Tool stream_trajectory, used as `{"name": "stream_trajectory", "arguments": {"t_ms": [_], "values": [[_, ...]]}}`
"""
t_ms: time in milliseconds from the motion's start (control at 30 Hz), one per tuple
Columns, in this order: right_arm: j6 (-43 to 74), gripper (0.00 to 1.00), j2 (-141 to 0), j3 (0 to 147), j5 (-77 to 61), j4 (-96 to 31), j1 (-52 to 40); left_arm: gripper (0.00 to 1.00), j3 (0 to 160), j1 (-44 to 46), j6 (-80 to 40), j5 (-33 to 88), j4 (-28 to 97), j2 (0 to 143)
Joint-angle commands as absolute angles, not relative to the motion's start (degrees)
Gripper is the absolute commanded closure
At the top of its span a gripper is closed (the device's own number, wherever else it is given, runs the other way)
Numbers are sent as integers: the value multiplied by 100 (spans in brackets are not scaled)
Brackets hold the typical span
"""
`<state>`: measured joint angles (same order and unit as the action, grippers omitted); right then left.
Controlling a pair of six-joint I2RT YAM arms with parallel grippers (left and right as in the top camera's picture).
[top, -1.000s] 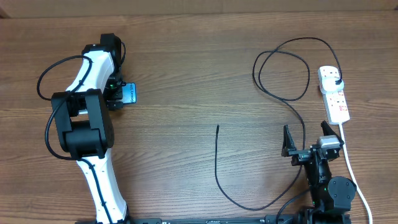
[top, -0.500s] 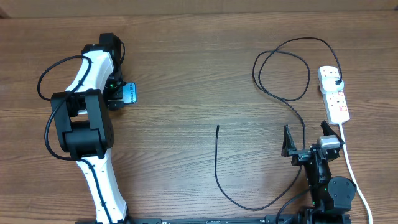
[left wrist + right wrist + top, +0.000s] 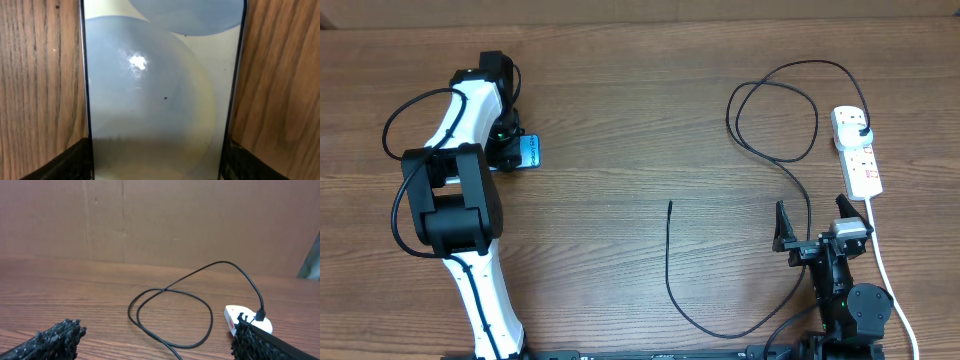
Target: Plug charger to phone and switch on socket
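Lit phone (image 3: 529, 151) toward worktop's (image 3: 620, 100) left edge, left hand (image 3: 156, 152) astride it, grip unclear, right hand (image 3: 155, 330) wide open, empty.

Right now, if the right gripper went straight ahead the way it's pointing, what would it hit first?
Probably the charger's cable loop, lying on the table dead ahead of the right gripper. The socket sits right of that line. Height is unclear, so it might pass above the cable.

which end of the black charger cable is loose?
The connector tip, lying free mid-table; the plug end is seated in the white socket at right.
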<state>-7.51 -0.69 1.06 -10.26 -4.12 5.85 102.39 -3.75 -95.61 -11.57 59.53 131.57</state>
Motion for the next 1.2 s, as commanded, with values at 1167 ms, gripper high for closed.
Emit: {"name": "stream_trajectory", "arguments": {"t_ms": [1167], "values": [[-760, 0, -23, 43, -1035, -392, 541, 0, 10119, -340, -9695, -786, 5983, 13447]]}}
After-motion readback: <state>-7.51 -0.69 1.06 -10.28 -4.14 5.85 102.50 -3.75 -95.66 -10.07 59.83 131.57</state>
